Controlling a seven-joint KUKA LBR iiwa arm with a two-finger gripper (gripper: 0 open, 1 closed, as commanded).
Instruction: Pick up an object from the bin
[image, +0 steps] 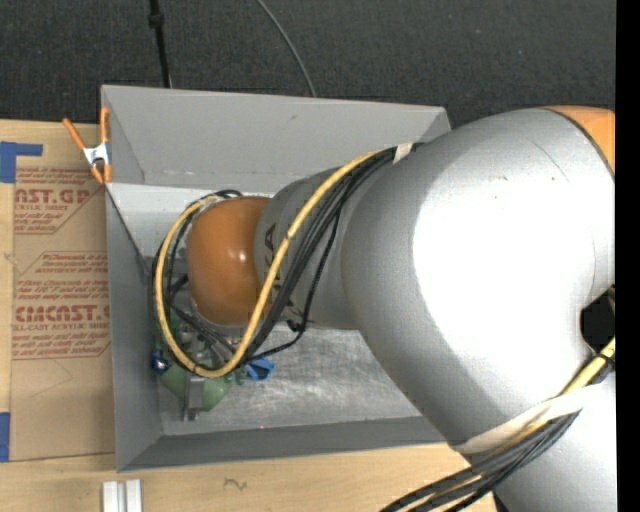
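My gripper is low in the bin's front left corner, under the orange wrist cover and the looped cables. A pale green rounded thing lies right beneath it on the bin floor, partly hidden by the gripper. One small blue piece sits just to the right of the gripper. Another blue piece peeks out on its left, by the bin's left wall. Whether the green thing is gripped is hidden.
The arm reaches in from the right and covers most of the bin. A strip of grey floor shows along the front wall, right of the blue piece. The left and front walls stand close to the gripper.
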